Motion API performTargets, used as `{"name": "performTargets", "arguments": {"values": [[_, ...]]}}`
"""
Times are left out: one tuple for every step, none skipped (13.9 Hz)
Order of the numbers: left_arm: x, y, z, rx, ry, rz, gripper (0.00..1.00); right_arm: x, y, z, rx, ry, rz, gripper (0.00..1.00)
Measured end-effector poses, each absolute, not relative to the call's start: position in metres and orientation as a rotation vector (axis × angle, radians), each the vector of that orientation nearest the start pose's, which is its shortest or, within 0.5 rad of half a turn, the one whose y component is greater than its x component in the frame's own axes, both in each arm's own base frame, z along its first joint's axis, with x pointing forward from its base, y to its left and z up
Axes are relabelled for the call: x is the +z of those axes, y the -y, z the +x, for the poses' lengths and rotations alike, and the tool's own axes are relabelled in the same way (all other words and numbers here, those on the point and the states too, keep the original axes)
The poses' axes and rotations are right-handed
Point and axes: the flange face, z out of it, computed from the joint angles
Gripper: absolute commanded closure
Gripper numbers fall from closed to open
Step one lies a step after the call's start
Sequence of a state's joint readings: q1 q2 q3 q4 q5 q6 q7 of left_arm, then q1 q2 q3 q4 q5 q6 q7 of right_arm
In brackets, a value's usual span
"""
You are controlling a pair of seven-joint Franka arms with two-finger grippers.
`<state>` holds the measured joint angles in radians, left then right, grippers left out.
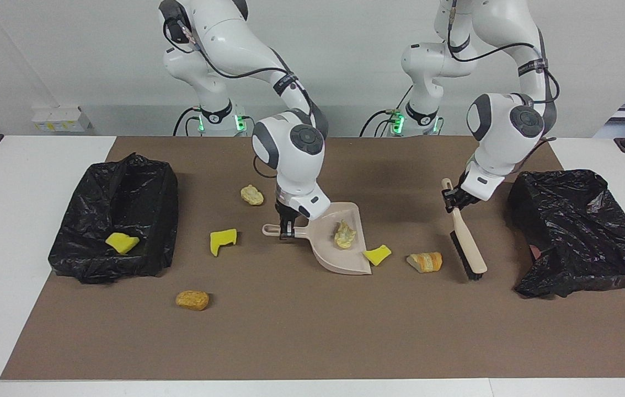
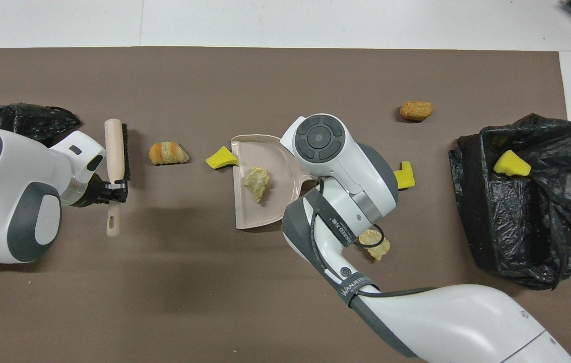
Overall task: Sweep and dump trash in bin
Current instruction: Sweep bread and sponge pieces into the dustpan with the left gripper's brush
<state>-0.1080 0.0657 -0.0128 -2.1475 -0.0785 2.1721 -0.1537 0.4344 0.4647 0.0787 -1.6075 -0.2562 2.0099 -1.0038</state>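
My right gripper (image 1: 287, 227) is shut on the handle of the beige dustpan (image 1: 340, 256), which lies mid-mat with a pale trash lump (image 1: 345, 234) in it. A yellow sponge chunk (image 1: 377, 255) touches the pan's mouth, and a striped bread lump (image 1: 425, 261) lies beside that. My left gripper (image 1: 454, 201) is shut on the handle of the brush (image 1: 469, 253), tilted with its bristles at the mat between the bread lump and the bin (image 1: 582, 231) at the left arm's end. In the overhead view the brush (image 2: 115, 161) stands apart from the bread lump (image 2: 167, 153).
More trash lies toward the right arm's end: a yellow sponge (image 1: 222, 241), a pale lump (image 1: 251, 194) and an orange-brown lump (image 1: 192, 299). A second black-bagged bin (image 1: 124, 193) there holds a yellow sponge (image 1: 121, 242).
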Motion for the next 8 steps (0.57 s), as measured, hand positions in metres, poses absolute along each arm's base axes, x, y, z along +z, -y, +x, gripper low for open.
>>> {"name": "performTargets", "arguments": {"values": [[0.357, 0.072, 0.538, 0.079, 0.1, -3.197, 1.0, 0.356, -0.312, 0.597, -0.155, -2.153, 2.038, 1.0], [0.347, 0.08, 0.537, 0.078, 0.067, -3.198, 1.0, 0.356, -0.312, 0.597, -0.155, -2.153, 2.038, 1.0], [0.343, 0.091, 0.536, 0.07, 0.022, -3.199, 1.0, 0.356, -0.312, 0.597, -0.155, -2.153, 2.038, 1.0], [0.342, 0.111, 0.533, 0.072, -0.037, -3.199, 1.0, 0.356, -0.312, 0.598, -0.156, -2.153, 2.038, 1.0], [0.342, 0.131, 0.528, 0.074, -0.097, -3.197, 1.0, 0.356, -0.312, 0.598, -0.156, -2.153, 2.038, 1.0], [0.342, 0.154, 0.522, 0.077, -0.166, -3.193, 1.0, 0.356, -0.312, 0.598, -0.155, -2.153, 2.038, 1.0], [0.341, 0.175, 0.514, 0.081, -0.229, -3.188, 1.0, 0.356, -0.312, 0.597, -0.156, -2.153, 2.038, 1.0], [0.341, 0.196, 0.506, 0.085, -0.284, -3.182, 1.0, 0.356, -0.312, 0.597, -0.156, -2.153, 2.038, 1.0]]}}
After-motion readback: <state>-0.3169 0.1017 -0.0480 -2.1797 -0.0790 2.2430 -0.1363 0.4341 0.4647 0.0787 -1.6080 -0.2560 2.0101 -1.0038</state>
